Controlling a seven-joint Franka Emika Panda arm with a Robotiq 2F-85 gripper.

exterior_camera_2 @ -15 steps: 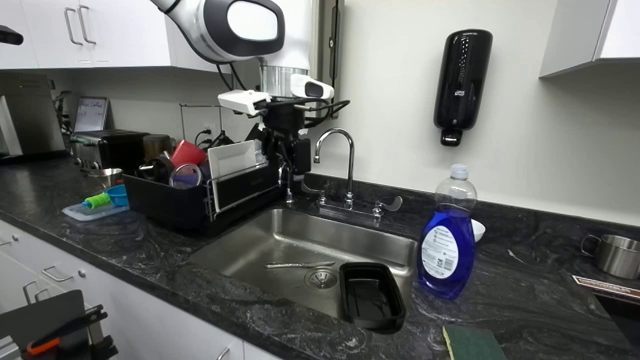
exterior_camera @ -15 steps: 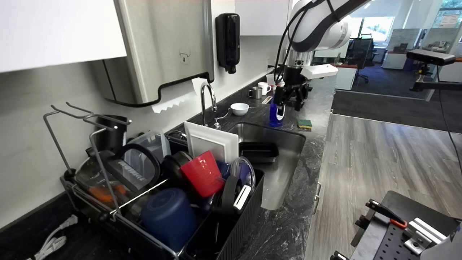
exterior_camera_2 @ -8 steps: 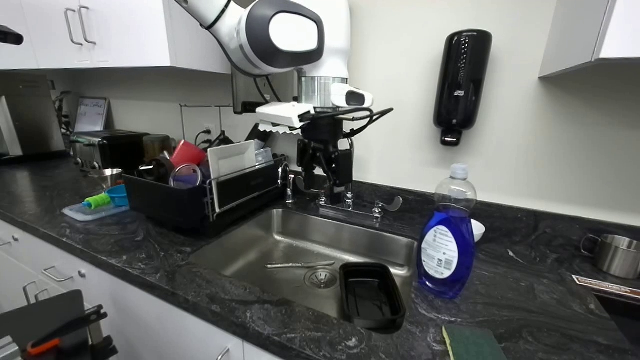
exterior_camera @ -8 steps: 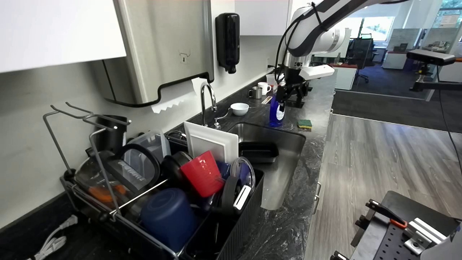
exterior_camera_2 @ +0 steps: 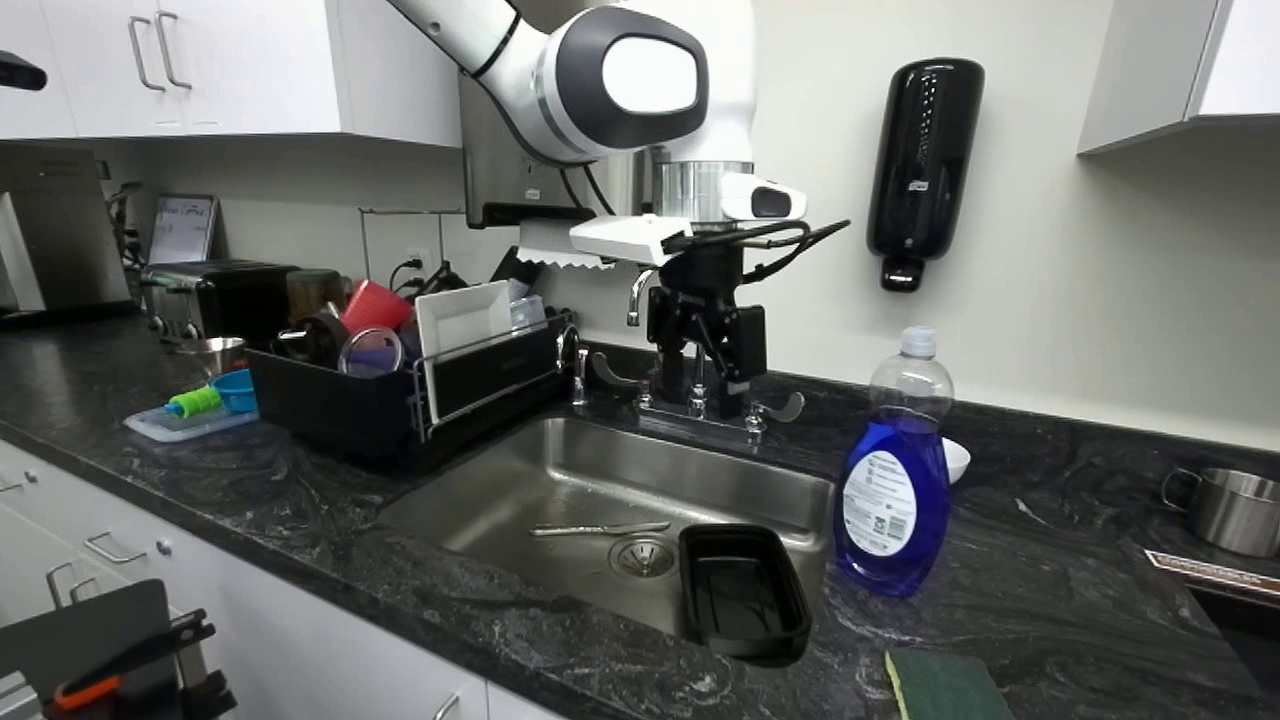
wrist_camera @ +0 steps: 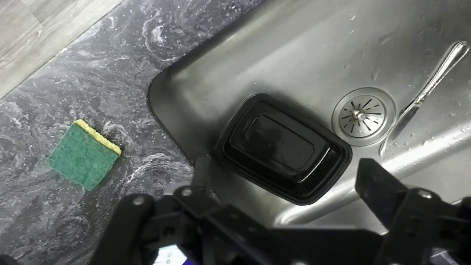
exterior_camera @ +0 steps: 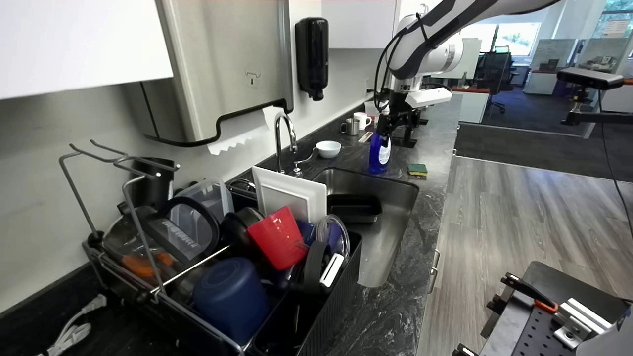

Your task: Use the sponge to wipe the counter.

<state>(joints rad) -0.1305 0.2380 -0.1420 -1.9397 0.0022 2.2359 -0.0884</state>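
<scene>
Over the sink (wrist_camera: 287, 62) hangs the tool (exterior_camera_2: 704, 390), its two fingers (wrist_camera: 379, 191) spread wide with nothing caught between them. Down in the sink I can see a tray (wrist_camera: 281, 141) at one end and a utensil (wrist_camera: 420, 97) lying nearer the middle. Just past the sink's tray end, near its front corner, the sponge (wrist_camera: 84, 158) lies flat on the worktop (wrist_camera: 114, 62), green face up. A bottle (exterior_camera_2: 893, 480) stands upright beside that same end. The faucet (exterior_camera: 278, 146) rises behind the sink, and at its opposite end sits the loaded rack (exterior_camera_2: 330, 402).
</scene>
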